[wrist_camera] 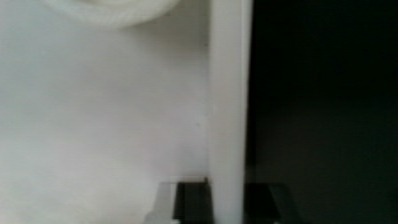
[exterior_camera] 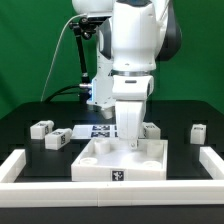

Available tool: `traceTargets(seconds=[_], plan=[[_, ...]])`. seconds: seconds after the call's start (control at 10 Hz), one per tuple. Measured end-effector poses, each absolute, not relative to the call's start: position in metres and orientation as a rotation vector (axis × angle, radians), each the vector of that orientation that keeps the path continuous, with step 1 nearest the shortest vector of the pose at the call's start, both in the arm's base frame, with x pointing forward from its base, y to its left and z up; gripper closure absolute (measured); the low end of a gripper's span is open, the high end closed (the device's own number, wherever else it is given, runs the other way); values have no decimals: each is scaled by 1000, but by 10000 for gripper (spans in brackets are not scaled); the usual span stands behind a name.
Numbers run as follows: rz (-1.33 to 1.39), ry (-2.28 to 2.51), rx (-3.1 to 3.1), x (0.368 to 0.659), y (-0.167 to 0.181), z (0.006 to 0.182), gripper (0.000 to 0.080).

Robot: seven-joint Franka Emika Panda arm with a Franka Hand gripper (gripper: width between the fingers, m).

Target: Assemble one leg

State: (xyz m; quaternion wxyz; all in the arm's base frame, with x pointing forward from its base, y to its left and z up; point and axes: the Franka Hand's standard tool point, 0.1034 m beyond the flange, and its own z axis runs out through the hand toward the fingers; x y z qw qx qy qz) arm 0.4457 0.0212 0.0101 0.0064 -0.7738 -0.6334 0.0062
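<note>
My gripper (exterior_camera: 131, 138) points straight down over the large white square tray-like part (exterior_camera: 120, 170). It is shut on the thin wall at the tray's far side. In the wrist view the tray's wall is a long white bar between my two dark fingers (wrist_camera: 192, 203), with the tray's white surface (wrist_camera: 89, 120) beside it. Loose legs lie on the black table: two at the exterior view's left (exterior_camera: 41, 128) (exterior_camera: 58, 139), one behind the tray (exterior_camera: 151, 130), and one at the right (exterior_camera: 200, 131).
The marker board (exterior_camera: 95, 130) lies flat behind the tray, partly hidden by my gripper. A low white wall (exterior_camera: 20, 165) borders the table on the left, the right and in front. A green backdrop stands behind the arm.
</note>
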Motion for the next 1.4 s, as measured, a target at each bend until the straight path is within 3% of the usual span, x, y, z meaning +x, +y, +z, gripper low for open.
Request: traceTargets(seconds=[0.5, 0.8, 1.4], plan=[[29, -2022, -2386, 447, 21, 10, 741], [30, -2153, -2275, 468, 33, 10, 741], [16, -2260, -2175, 476, 43, 10, 741]])
